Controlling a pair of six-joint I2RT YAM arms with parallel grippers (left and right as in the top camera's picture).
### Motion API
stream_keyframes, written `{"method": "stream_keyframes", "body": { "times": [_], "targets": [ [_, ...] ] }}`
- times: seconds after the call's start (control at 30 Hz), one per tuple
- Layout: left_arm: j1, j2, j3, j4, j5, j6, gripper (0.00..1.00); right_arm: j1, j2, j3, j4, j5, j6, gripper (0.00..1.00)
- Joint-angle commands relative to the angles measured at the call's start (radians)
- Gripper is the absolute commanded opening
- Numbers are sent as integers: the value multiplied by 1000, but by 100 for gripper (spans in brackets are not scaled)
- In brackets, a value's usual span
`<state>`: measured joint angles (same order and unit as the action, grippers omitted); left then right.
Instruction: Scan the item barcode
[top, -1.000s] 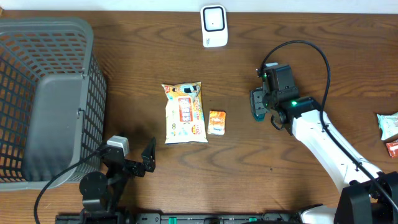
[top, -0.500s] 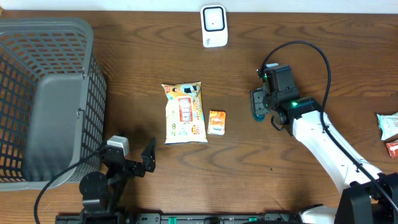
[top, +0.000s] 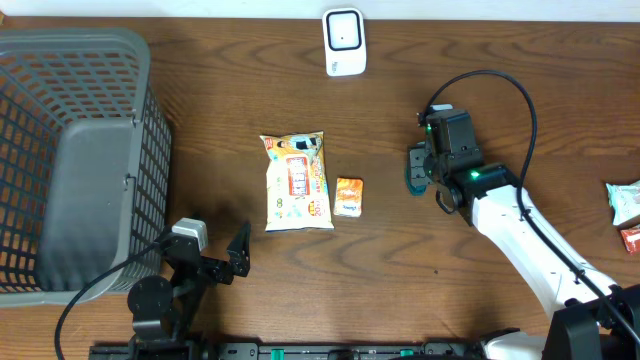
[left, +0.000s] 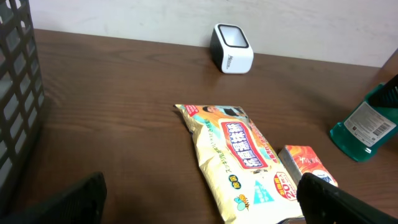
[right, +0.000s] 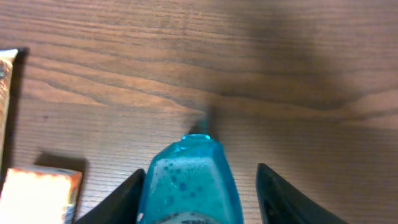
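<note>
1. The right pincer (right: 198, 186) has its two fingers (right: 118, 199) apart, one on each side of a teal bottle (right: 189, 180).
2. In the right wrist view the left finger is right against the bottle, while a strip of table (top: 250, 100) shows between the bottle and the other finger. The pincer is not clamped on it.
3. From overhead the bottle (top: 413, 172) sits right of the table's middle, under the front of the right arm.
4. The left wrist view catches the bottle (left: 367, 124) at the right edge. It is tilted, with its lower end at the table and a white printed label facing the camera.
5. The white scanner (top: 344, 42) stands at the far edge of the table, well apart from the bottle.
6. A yellow pack of wipes (top: 296, 182) lies flat at mid-table, with a small orange packet (top: 348, 197) just beside it, between the wipes and the bottle.
7. The left pincer (left: 202, 186) is held well above the table near the basket, fingers wide apart and holding nothing.
8. A grey basket (top: 150, 150) fills the left side.
9. Two more packets (top: 625, 203) lie at the right edge.
</note>
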<state>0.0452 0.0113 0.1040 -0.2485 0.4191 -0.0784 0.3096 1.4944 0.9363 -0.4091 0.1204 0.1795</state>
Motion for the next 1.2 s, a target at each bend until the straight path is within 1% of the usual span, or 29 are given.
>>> {"method": "stream_keyframes", "body": {
  "times": [0.0, 0.2, 0.37, 0.47, 0.6, 0.83, 0.93, 1.0, 1.07, 1.17],
  "targets": [
    [4, -1, -20, -12, -2, -6, 98, -5, 63, -86, -50, -14, 43, 43],
    [4, -1, -20, -12, -2, -6, 98, -5, 63, -106, -42, -30, 105, 26],
    [4, -1, -20, -12, -2, -5, 98, -14, 59, -87, -24, -185, 103, 18],
    [4, -1, -20, -11, -2, -6, 98, -39, 51, -50, -39, -311, 68, 16],
    [4, -1, -20, -12, -2, -6, 98, -84, 37, 15, -106, -463, 13, 13],
    [4, -1, -20, -12, -2, -6, 98, -128, -41, 143, -290, -486, -60, 11],
    [4, -1, -20, -12, -2, -6, 98, -127, -97, 174, -333, -489, -64, 13],
    [4, -1, -20, -12, -2, -6, 98, -127, -140, 183, -352, -525, -60, 14],
    [4, -1, -20, -12, -2, -6, 98, -127, -183, 183, -373, -609, -53, 16],
    [4, -1, -20, -12, -2, -6, 98, -127, -241, 183, -396, -787, -55, 15]
  ]
}}
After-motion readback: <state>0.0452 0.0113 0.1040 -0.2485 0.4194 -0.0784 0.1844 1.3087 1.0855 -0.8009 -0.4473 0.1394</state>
